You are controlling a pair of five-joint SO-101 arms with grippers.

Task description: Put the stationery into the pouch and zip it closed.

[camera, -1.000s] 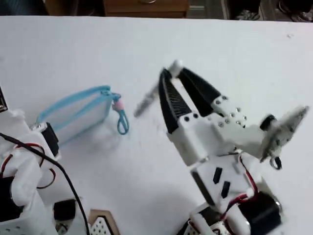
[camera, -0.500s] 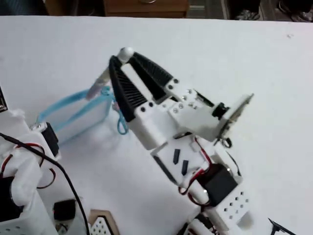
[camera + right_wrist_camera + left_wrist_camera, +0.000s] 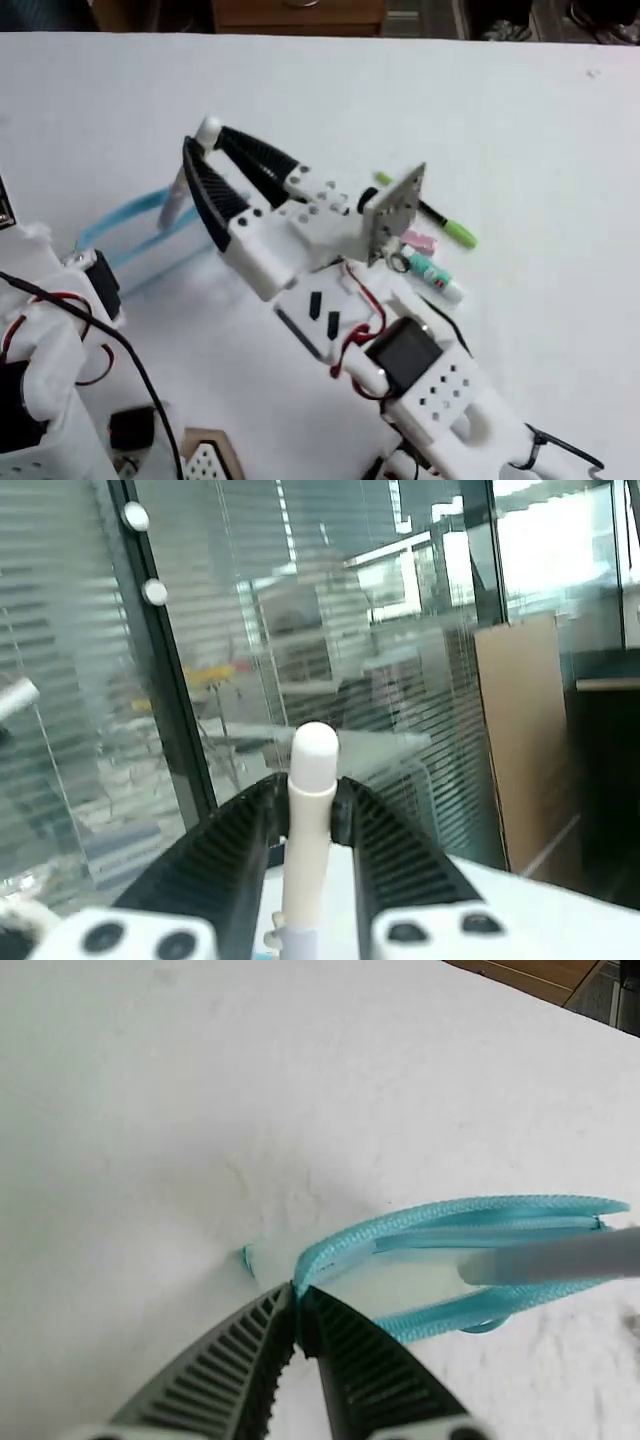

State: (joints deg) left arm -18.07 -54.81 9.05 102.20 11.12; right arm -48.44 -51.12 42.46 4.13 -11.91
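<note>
Here, the right gripper (image 3: 205, 150) clamps a white pen (image 3: 178, 192) near its top, tip at the open pouch (image 3: 140, 240) on the table (image 3: 500, 100); the left gripper (image 3: 297, 1305) pinches the pouch's zipper edge. The pen looks light and rigid, the pouch limp, best held by its rim.

White plastic arm (image 3: 265, 262) w/ blk ribbed fingers (image 3: 212, 192), red+blk wires (image 3: 352, 338), blk servo (image 3: 405, 355).
</note>
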